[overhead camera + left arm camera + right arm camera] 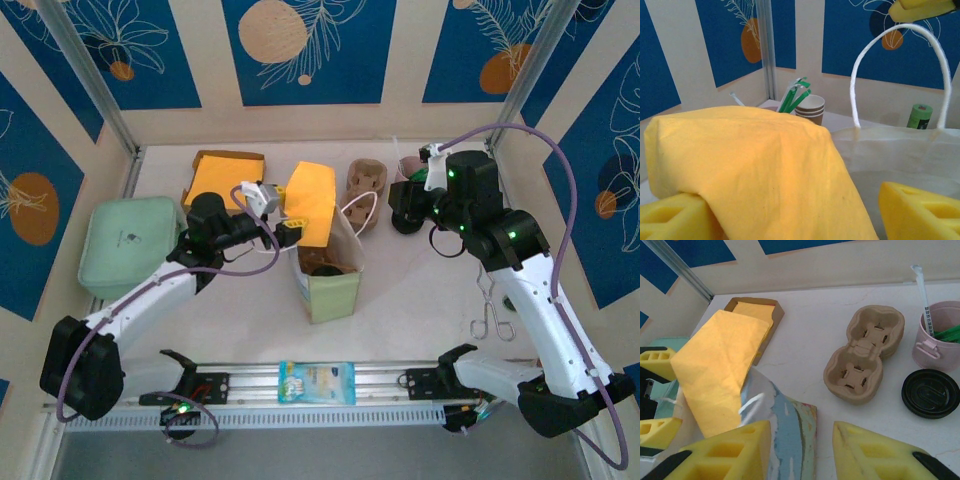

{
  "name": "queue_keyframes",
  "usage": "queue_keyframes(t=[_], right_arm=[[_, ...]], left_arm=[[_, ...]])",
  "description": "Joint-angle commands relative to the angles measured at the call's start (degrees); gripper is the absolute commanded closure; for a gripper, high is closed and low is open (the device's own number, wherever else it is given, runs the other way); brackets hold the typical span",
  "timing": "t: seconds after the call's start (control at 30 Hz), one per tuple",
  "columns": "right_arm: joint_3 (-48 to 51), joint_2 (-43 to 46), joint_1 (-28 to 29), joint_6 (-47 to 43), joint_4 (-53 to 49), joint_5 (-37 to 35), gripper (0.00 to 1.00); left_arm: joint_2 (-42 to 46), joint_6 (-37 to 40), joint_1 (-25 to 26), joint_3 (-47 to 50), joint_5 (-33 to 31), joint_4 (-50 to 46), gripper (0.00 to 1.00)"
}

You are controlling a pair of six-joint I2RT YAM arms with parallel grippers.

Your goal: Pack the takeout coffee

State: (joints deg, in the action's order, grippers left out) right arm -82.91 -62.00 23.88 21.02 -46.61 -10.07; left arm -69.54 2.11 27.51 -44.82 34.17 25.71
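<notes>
The paper bag (327, 285) stands open mid-table, with its white handle (900, 70) upright. A dark round lid over brown (323, 266) shows inside its mouth; it looks like the takeout coffee. A folded yellow napkin (312, 203) leans over the bag's far left rim. My left gripper (289, 228) is open at that rim. Its yellow fingers (917, 212) stand wide apart, and the napkin (755, 170) lies between them, resting on the left one. My right gripper (401, 206) hovers open to the right of the bag. Nothing sits between its pads (880, 452); the bag's corner (795, 430) lies beyond them.
A pulp cup carrier (862, 360), a pink cup of utensils (935, 337) and a loose black lid (930, 393) lie right of the bag. A stack of lidless paper cups (810, 108) stands nearby. A napkin box (222, 175), green container (130, 243), tongs (490, 310) and snack packet (317, 382) surround it.
</notes>
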Motion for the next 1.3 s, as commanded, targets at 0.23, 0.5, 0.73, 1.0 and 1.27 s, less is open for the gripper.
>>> queue_keyframes(t=[0.23, 0.5, 0.73, 1.0, 1.27], right_arm=[[-1.5, 0.5, 0.0, -0.3, 1.5, 0.6, 0.62], [-1.5, 0.7, -0.2, -0.3, 1.4, 0.1, 0.62], [-1.5, 0.8, -0.1, -0.2, 1.4, -0.2, 0.62], [-1.5, 0.8, -0.1, -0.1, 1.5, -0.3, 0.62], [-1.4, 0.9, -0.2, 0.0, 1.4, -0.4, 0.62]], left_arm=[[3.1, 3.0, 0.6, -3.0, -1.5, -5.3, 0.15], [3.4, 4.4, 0.7, -5.5, -2.3, -11.3, 0.0], [3.8, 4.6, 0.7, -5.2, -1.9, -12.6, 0.0], [4.1, 5.4, 0.8, -6.2, -2.0, -16.2, 0.0], [4.1, 7.0, 0.7, -8.9, -3.3, -24.7, 0.0]])
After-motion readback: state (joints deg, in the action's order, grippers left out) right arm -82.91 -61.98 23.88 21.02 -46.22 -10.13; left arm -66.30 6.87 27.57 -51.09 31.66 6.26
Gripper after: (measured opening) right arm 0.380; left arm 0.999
